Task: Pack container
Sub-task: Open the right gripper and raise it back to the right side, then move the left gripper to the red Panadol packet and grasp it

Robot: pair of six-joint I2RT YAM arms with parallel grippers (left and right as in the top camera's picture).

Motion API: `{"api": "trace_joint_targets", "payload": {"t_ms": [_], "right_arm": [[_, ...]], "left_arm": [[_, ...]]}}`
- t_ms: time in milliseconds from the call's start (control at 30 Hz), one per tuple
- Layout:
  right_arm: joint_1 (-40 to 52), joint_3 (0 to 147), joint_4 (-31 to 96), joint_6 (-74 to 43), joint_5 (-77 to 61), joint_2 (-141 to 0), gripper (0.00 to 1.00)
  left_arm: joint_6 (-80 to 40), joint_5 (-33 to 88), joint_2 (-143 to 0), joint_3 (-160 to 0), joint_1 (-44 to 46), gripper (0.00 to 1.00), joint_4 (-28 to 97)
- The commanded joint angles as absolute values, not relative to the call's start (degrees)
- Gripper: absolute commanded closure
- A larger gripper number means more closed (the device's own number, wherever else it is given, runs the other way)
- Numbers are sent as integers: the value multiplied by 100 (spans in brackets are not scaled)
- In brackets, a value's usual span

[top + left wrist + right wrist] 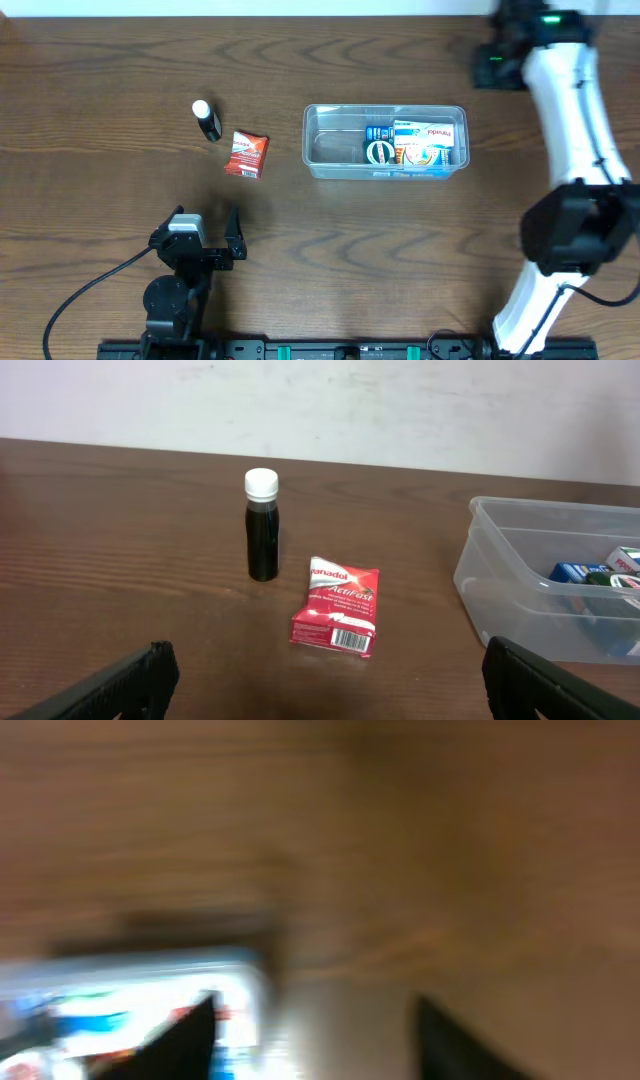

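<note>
A small dark bottle (263,525) with a white cap stands upright on a dark wood-grain table (400,260). Just beside it, to its right in the left wrist view, a red Panadol ActiFast packet (336,619) lies flat, barcode end toward the camera; the two do not touch. Well apart from the pair, a cluster of blue, white and orange packets (415,145) sits farther right. A pale wall (400,400) rises behind the table's far edge. A black cable (90,290) curves across the near left corner.
</note>
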State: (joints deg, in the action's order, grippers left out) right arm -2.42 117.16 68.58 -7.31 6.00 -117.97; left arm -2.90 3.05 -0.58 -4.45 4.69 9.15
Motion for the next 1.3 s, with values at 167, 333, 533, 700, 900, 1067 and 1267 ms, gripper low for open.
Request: {"api": "trace_joint_targets", "payload": {"t_ms": [167, 333, 533, 700, 900, 1067, 1267], "right_arm": [[-1492, 11813, 7032, -681, 268, -11625, 1], [-1772, 11813, 7030, -679, 252, -11625, 1], [-1820, 11813, 7030, -679, 255, -11625, 1], [-1820, 11813, 7030, -676, 255, -11625, 1], [-1820, 11813, 7030, -676, 255, -11625, 1], [-1820, 11813, 7030, -676, 255, -11625, 1], [-1820, 11813, 7030, -676, 255, -11625, 1]], "left_arm": [[-215, 344, -23, -290, 480, 2, 974], [-215, 344, -23, -290, 480, 2, 974], [-215, 346, -23, -290, 480, 2, 974], [-215, 346, -23, -290, 480, 2, 974], [-215, 346, -23, -290, 480, 2, 974], [-86, 379, -23, -290, 480, 2, 593], [-95, 716, -329, -563, 480, 2, 508]]}}
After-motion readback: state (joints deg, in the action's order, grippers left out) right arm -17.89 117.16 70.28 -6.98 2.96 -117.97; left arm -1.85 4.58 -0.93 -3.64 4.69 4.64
